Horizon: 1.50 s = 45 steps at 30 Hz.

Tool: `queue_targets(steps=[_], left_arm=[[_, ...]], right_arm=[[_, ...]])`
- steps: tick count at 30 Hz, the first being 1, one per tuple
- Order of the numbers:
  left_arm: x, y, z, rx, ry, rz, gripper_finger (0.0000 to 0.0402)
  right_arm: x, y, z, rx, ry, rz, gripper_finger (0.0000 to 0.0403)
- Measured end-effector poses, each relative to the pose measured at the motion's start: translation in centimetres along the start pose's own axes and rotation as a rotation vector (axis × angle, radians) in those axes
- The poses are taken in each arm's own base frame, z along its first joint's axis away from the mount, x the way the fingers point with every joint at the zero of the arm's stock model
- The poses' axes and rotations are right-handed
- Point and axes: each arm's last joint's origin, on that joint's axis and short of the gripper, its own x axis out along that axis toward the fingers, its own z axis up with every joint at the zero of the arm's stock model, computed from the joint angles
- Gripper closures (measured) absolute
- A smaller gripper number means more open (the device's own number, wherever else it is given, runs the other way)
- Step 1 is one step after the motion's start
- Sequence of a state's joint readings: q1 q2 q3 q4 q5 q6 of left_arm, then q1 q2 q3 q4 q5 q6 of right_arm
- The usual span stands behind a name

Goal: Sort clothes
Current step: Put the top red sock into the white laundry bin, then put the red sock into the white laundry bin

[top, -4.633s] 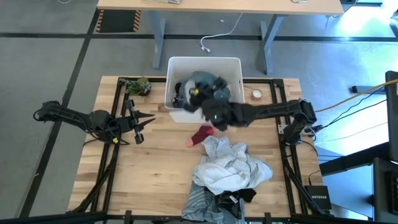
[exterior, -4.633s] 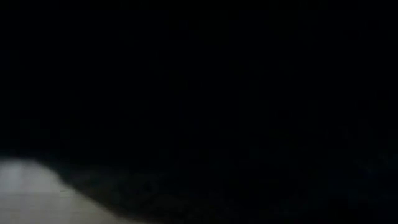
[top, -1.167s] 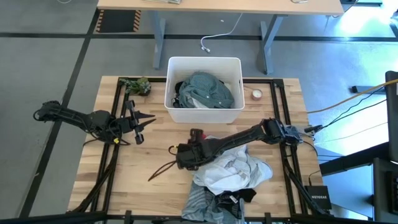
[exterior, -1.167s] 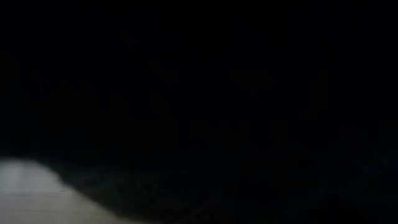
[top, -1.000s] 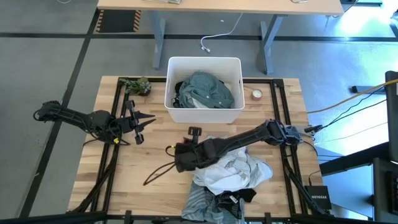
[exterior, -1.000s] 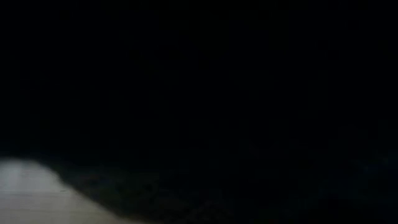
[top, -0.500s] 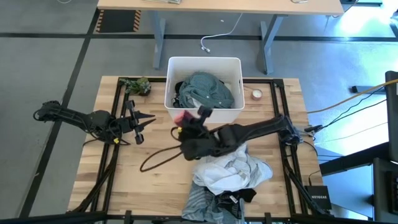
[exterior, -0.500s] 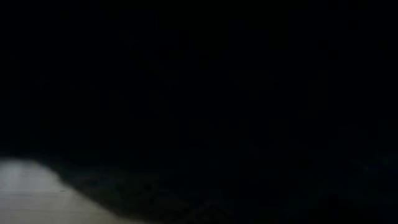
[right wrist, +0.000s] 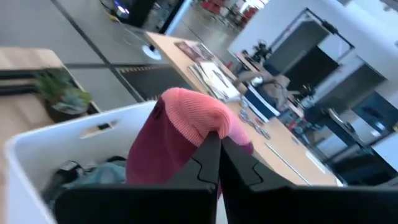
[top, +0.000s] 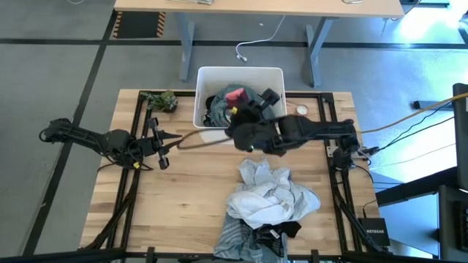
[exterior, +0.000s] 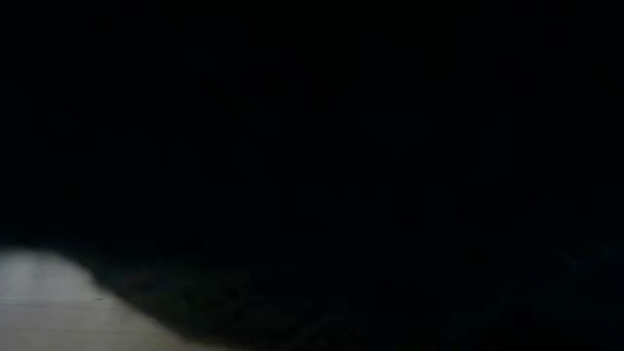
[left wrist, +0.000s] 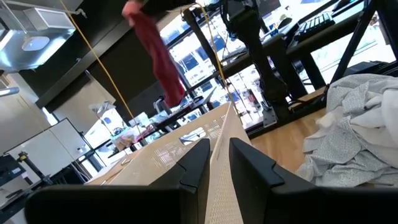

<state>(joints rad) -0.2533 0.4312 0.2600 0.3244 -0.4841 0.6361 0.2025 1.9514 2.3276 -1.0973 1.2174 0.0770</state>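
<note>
My right gripper is above the white bin, shut on a red garment. The garment also shows in the left wrist view, hanging. A thin dark cable of my right arm trails toward the table's left. A teal garment lies in the bin. A pile of grey-white, white and black clothes lies on the table near the near edge. My left gripper waits at the left, its fingers a narrow gap apart and empty. The low view is almost wholly dark. My right gripper pinches a fold of the red garment between its two shut fingers, with cloth bunched over the fingertips. The garment is lifted over the bin and hangs below the gripper. I cannot tell whether the cable touches the table.
A small green potted plant stands at the far left of the table. A small white candle stands to the right of the bin. Black frame rails run along the table's sides. Bare wood lies between my left arm and the pile.
My right gripper has risen from beside the clothes pile and gone toward the far edge, to above the bin, shut on the red garment. The garment has been lifted off the table, and my right arm's cable has moved along with the gripper.
</note>
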Motion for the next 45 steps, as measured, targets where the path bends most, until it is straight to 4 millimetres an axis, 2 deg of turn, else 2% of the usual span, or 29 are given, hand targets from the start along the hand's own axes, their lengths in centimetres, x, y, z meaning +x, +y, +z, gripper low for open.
queue_targets(steps=[6,8,12,17,22,28,31,33,38,42,45], left_arm=[[0.0,0.0,0.0,0.000,0.000,0.000,0.0345],[0.0,0.0,0.0,0.001,0.000,0.000,0.0345],[0.0,0.0,0.0,0.004,0.001,-0.001,0.0345],[0.0,0.0,0.0,0.001,0.002,-0.001,0.0345],[0.0,0.0,0.0,-0.003,0.003,-0.003,0.0345],[0.0,-0.1,-0.1,-0.016,0.007,-0.005,0.0345],[0.0,0.0,0.0,-0.025,0.005,-0.003,0.0345],[0.0,0.0,0.0,-0.027,0.001,0.000,0.0345],[0.0,0.0,0.0,-0.027,0.000,0.000,0.0345],[0.0,0.0,0.0,-0.026,0.000,0.000,0.0345],[0.0,0.0,0.0,-0.023,0.000,0.000,0.0345]], right_arm=[[3.7,-1.1,-1.3,0.086,0.127,0.013,0.0385],[4.8,-1.5,-1.9,0.149,0.197,0.077,0.0367],[6.0,-2.0,-2.9,0.218,0.340,0.227,0.0306],[5.3,-1.6,-3.3,0.226,0.406,0.315,0.0228],[2.0,0.2,-3.1,0.192,0.387,0.418,0.0186],[-2.9,4.2,-3.5,0.125,0.349,0.528,0.0182],[-4.5,6.8,-4.2,0.094,0.366,0.565,0.0182],[-4.8,9.0,-5.0,0.051,0.390,0.585,0.0183],[-3.9,14.4,-7.7,-0.091,0.470,0.560,0.0183],[-2.0,18.3,-10.3,-0.182,0.596,0.573,0.0183],[-0.1,20.1,-12.1,-0.232,0.691,0.560,0.0183]])
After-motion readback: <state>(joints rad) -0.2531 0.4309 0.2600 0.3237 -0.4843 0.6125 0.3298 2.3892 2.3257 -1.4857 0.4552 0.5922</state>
